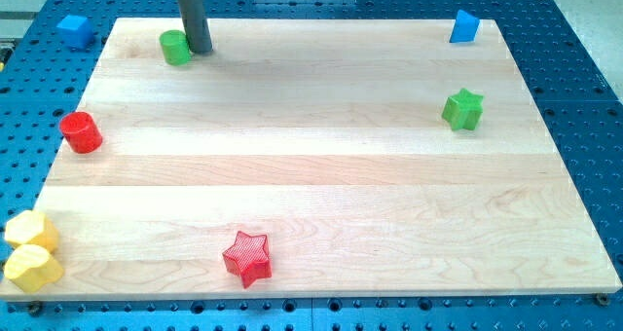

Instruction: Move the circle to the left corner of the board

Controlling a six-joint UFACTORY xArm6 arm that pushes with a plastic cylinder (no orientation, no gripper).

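A straight, round rod of dark grey with a dull sheen runs down from the view's top edge, plain and unmarked along its length. My tip (201, 51) is its blunt lower end, the same dark grey. No cables or screws show.

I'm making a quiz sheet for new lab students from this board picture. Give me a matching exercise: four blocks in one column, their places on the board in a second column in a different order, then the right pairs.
Blocks:
1. green cylinder
2. red star
3. green star
4. red cylinder

Places:
A. near the view's bottom edge, left of centre
B. at the view's left edge, about mid-height
C. towards the view's right edge, upper half
D. near the view's top left corner, right beside my tip

Pairs: 1-D, 2-A, 3-C, 4-B
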